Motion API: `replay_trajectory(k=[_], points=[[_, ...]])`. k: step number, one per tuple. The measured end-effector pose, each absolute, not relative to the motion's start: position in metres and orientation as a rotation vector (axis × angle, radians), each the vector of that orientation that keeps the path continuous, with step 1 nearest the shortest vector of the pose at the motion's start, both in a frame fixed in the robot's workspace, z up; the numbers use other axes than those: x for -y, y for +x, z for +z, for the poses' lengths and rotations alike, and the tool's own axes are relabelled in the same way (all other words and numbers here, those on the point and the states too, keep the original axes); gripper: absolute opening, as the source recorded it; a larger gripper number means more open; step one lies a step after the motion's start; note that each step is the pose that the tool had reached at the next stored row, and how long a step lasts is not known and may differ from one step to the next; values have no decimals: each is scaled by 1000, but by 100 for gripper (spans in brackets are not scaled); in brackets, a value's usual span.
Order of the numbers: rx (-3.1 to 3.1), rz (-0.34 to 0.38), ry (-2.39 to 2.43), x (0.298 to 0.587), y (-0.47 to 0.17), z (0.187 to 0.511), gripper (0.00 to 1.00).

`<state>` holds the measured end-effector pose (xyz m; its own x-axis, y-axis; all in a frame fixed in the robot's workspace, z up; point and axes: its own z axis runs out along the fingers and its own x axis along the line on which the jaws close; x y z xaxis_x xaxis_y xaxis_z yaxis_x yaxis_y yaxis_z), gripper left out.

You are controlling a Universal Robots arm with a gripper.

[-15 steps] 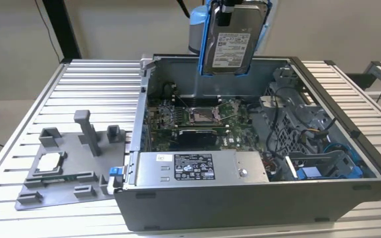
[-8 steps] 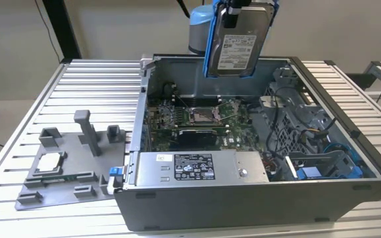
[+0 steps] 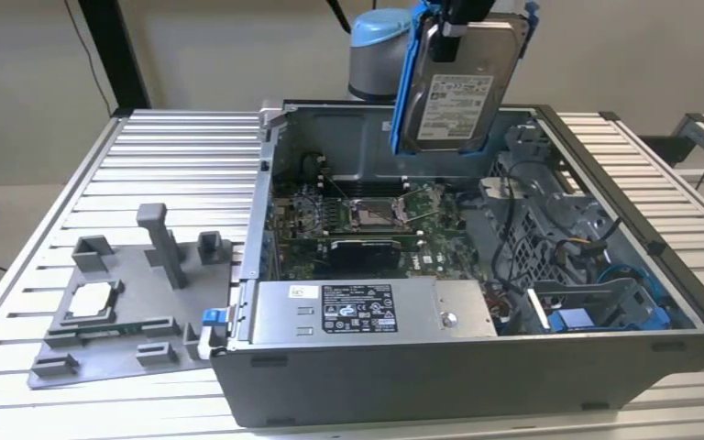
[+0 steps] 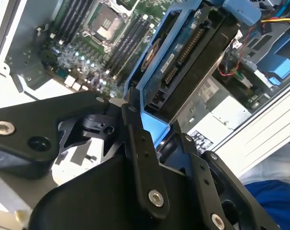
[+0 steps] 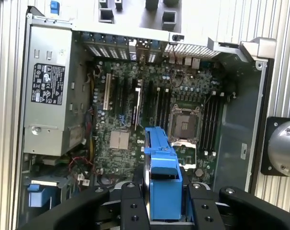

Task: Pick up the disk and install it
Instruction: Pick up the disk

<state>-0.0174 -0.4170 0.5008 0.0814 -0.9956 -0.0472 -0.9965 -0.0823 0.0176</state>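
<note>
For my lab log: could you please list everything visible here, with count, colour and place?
disk: one, silver-grey in blue frame, held above the open case
computer case: one, dark grey, open, on the table
motherboard: one, green, inside the case
power supply: one, silver with white label, inside the case
fixture plate: one, grey, on the table, exterior view's left of the case
chip: one, silver, square, on the fixture plate
table: one, slatted silver metal, under everything
arm: one, grey with blue cap, behind the case
end effector: one, black, shut on the disk
</note>
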Motion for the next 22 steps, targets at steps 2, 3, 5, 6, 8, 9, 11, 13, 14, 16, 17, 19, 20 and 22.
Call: replay_trajectory(k=[2, 3, 5, 6, 8, 9, 11, 13, 14, 16, 17, 19, 20, 22], points=[[-2115, 73, -2296, 423, -15, 501, 0], [-2115, 73, -2296, 427, -14, 501, 0], [-2115, 73, -2296, 433, -12, 501, 0], [-2115, 73, -2296, 436, -11, 501, 0], [-2115, 73, -2296, 443, -9, 501, 0], [-2115, 73, -2296, 447, -8, 500, 0], [-2115, 73, -2296, 454, -7, 500, 0], [-2115, 73, -2296, 461, -5, 500, 0], [-2115, 73, -2296, 464, -5, 500, 0], [-2114, 74, -2295, 471, -3, 500, 0], [-2114, 74, -2295, 474, -3, 500, 0], [-2113, 73, -2294, 481, -2, 500, 0], [-2113, 73, -2294, 485, -1, 499, 0], [-2112, 72, -2293, 492, -1, 499, 0]])
